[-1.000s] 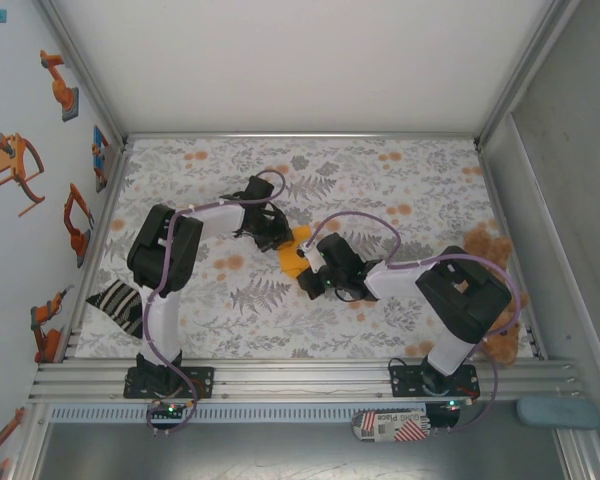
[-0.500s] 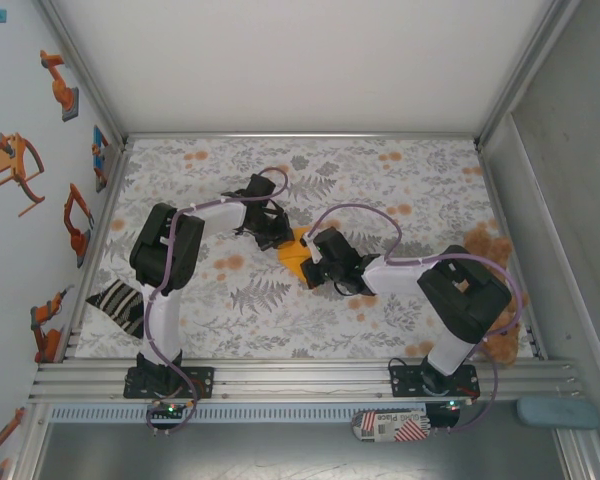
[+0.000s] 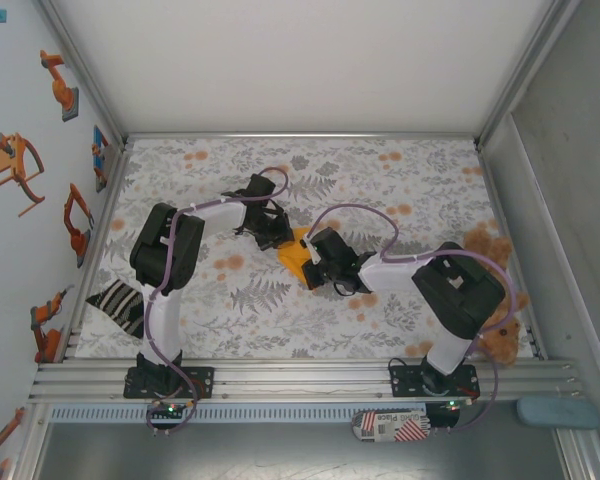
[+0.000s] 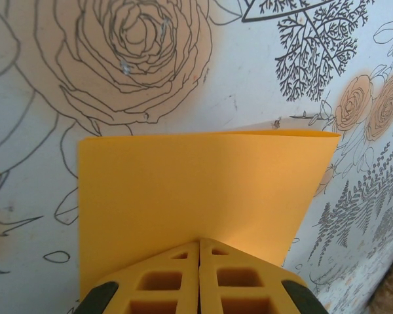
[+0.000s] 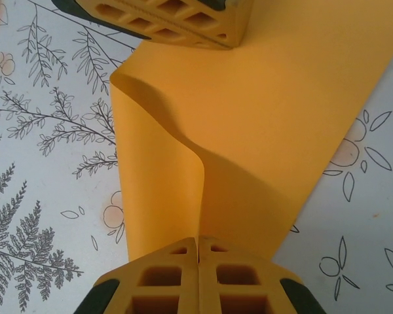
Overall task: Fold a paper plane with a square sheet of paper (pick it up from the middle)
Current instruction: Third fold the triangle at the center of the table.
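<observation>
The left claw (image 3: 277, 237) is closed tight on the square sheet of paper (image 3: 296, 255). In the left wrist view its yellow fingertips (image 4: 170, 281) are pressed together with no gap, and the orange-yellow paper (image 4: 203, 190) spreads out from the tips and away from the claw, ending in a straight far edge that looks folded over. The right claw (image 3: 310, 268) is likewise fully closed on the same sheet. In the right wrist view its tips (image 5: 198, 261) are on the loose edge of a flap folded over from the paper's left side, which curls upward just ahead of them, and the sheet then runs flat toward the left claw's fingers (image 5: 177, 19), which grip the sheet's opposite end. From above, the two claws face each other across the paper, each touching it, with the sheet directly between them and low over the table (image 3: 420, 190). A flower-printed cloth (image 4: 150, 59) lies beneath the paper on every side of both claws. A brown teddy (image 3: 500, 345) sits well off to the outer side of the right claw, beside that arm's base. A striped dark fabric piece (image 3: 120, 305) lies well behind and outward of the left claw.
</observation>
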`<control>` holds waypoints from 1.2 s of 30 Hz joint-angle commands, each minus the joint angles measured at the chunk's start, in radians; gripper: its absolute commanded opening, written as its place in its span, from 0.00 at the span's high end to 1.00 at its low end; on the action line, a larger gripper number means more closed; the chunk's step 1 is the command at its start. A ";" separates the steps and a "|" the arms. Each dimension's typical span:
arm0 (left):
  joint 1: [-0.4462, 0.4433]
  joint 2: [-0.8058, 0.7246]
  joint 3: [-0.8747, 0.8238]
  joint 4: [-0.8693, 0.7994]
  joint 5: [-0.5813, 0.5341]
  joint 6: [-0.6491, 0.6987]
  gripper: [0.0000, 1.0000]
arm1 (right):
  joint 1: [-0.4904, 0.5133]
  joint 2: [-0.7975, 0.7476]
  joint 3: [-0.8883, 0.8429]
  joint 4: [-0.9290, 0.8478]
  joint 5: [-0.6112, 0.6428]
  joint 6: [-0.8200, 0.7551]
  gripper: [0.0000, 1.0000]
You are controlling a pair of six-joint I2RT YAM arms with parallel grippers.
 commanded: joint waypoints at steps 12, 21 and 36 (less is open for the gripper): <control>-0.009 0.054 -0.007 -0.070 -0.017 0.022 0.93 | -0.006 0.017 0.044 -0.045 0.023 0.027 1.00; -0.008 0.055 -0.006 -0.070 -0.014 0.023 0.93 | -0.006 0.026 0.052 -0.044 0.017 0.024 1.00; -0.007 0.053 -0.006 -0.070 -0.012 0.023 0.93 | -0.006 0.049 0.070 -0.069 0.023 0.021 1.00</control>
